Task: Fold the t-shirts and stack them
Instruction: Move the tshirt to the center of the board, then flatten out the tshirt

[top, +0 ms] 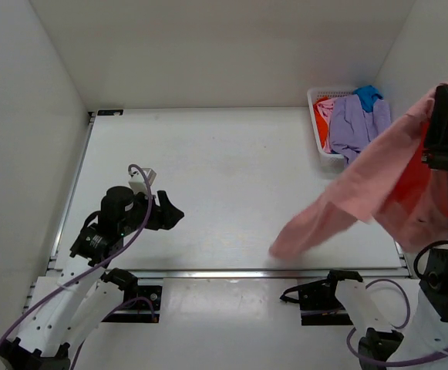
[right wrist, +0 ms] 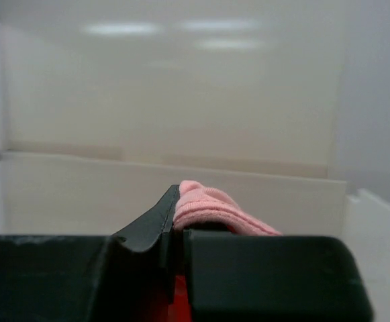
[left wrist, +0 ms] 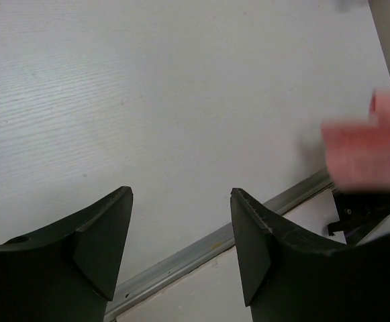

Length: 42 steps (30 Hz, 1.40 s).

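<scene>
My right gripper [top: 439,104] is raised high at the right and is shut on the salmon-pink t-shirt [top: 362,181]. The shirt hangs down and to the left, and its lower end [top: 289,243] swings above the table near the front rail. In the right wrist view the pink cloth [right wrist: 205,204] bulges out between the closed fingers, with a bit of orange-red below it. My left gripper [top: 173,216] is open and empty, low over the table at the left. In the left wrist view [left wrist: 181,194] the pink shirt [left wrist: 369,151] shows blurred at the right.
A white lattice basket [top: 318,127] stands at the back right, holding a lavender shirt [top: 355,127], a bright blue one [top: 368,95] and an orange-red one [top: 321,132]. A metal rail [top: 208,273] runs along the table's front edge. White walls enclose the table.
</scene>
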Tool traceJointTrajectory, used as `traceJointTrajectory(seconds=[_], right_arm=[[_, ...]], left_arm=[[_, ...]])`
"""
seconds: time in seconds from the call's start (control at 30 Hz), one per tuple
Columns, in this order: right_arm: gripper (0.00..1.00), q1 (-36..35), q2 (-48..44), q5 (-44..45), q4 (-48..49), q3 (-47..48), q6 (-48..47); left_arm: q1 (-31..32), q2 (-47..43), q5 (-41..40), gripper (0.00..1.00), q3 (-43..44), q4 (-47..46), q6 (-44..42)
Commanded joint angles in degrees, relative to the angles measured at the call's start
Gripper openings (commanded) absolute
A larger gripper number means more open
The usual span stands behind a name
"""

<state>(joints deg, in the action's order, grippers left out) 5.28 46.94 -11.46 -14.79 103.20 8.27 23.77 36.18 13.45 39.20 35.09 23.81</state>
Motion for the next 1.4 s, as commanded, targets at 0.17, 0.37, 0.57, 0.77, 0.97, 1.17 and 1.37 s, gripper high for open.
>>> traceJointTrajectory(seconds=[0.17, 0.37, 0.57, 0.77, 0.97, 1.17, 1.37], right_arm=[[0.0, -2.26, 12.11, -26.92, 5.19, -12.02, 17.38], [0.0, -32.32, 30.69, -4.71, -6.36, -8.82, 3.69], [0.6, -38.67, 58.42, 4.83, -28.34, 21.59, -1.49], [0.7, -32.28, 51.7, 5.65, -21.71, 4.61, 0.43], [0.68, -25.15, 41.66, 6.64, -20.64, -14.91, 2.79], [0.67, -20.75, 33.57, 5.76, -18.52, -33.47, 4.47], [0.69, -17.41, 34.79, 7.68, -19.14, -39.56, 2.45]], left_arm=[[-1.7, -2.52, 0.0, 0.71, 1.76, 4.02, 1.06], [-1.45, -1.29, -1.06, 0.71, 1.58, 3.23, 1.15], [-1.62, 0.9, -3.17, 0.75, 3.25, 4.11, 0.71], [0.3, 8.26, -5.8, 0.76, 3.87, 2.01, -1.4], [4.79, 23.11, -8.61, 0.76, 7.81, -5.64, -0.09], [6.38, 37.35, -13.27, 0.75, 11.86, -12.23, 0.8], [7.69, 53.7, -21.53, 0.8, 18.45, -10.66, 0.01]])
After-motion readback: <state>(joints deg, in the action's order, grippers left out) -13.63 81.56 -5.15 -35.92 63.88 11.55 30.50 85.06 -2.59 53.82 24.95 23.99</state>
